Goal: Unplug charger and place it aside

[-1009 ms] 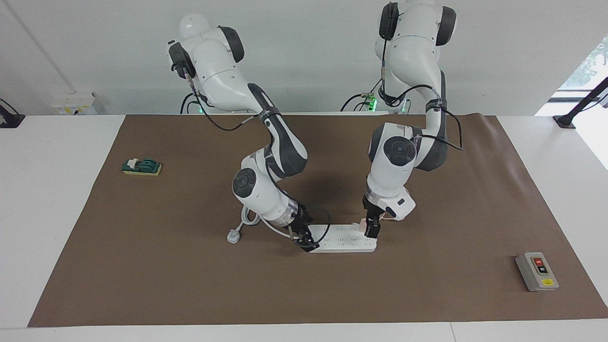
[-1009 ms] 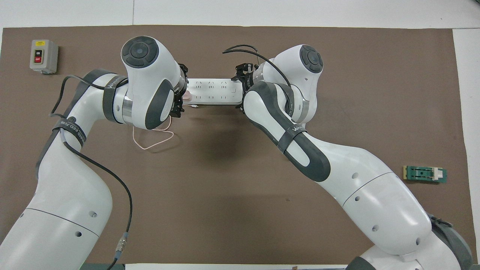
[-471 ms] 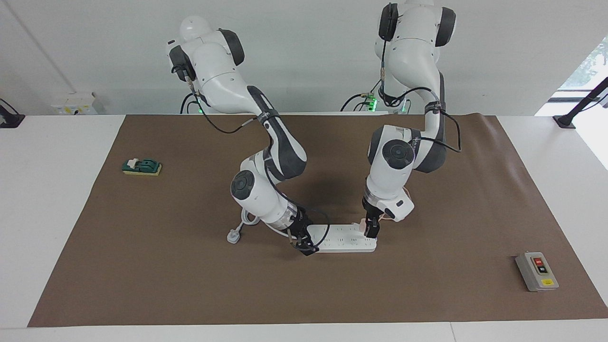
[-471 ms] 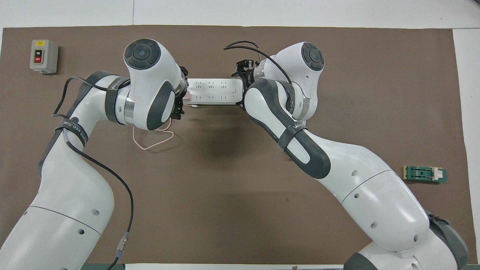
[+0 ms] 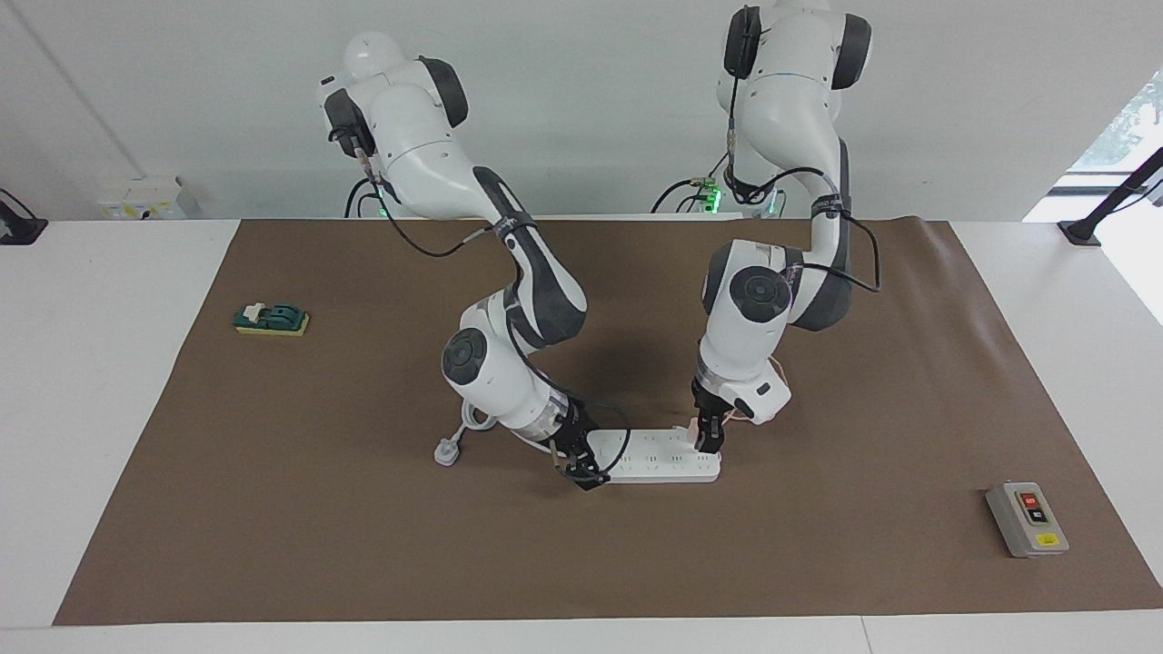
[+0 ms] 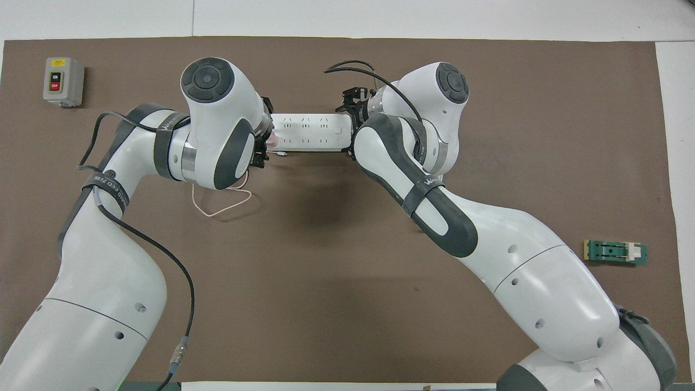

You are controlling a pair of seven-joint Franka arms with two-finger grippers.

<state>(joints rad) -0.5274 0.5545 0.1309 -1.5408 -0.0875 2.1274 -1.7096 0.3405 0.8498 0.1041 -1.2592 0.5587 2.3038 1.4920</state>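
Observation:
The white power strip (image 5: 650,459) lies mid-table on the brown mat; it also shows in the overhead view (image 6: 309,132). The pale pink charger (image 5: 695,425) sits at the strip's end toward the left arm and is mostly hidden in the overhead view (image 6: 272,140). My left gripper (image 5: 709,438) stands upright over that end and is closing on the charger. The thin pink cable (image 6: 222,203) loops on the mat nearer the robots. My right gripper (image 5: 581,470) is open at the strip's other end, also seen in the overhead view (image 6: 351,126).
The strip's thick white cord and plug (image 5: 447,451) lie beside the right gripper. A grey switch box (image 5: 1027,519) sits toward the left arm's end of the table. A green block (image 5: 271,319) sits toward the right arm's end.
My left gripper has come down a little at the charger. My right arm has shifted slightly along the strip's end. The strip stays where it was.

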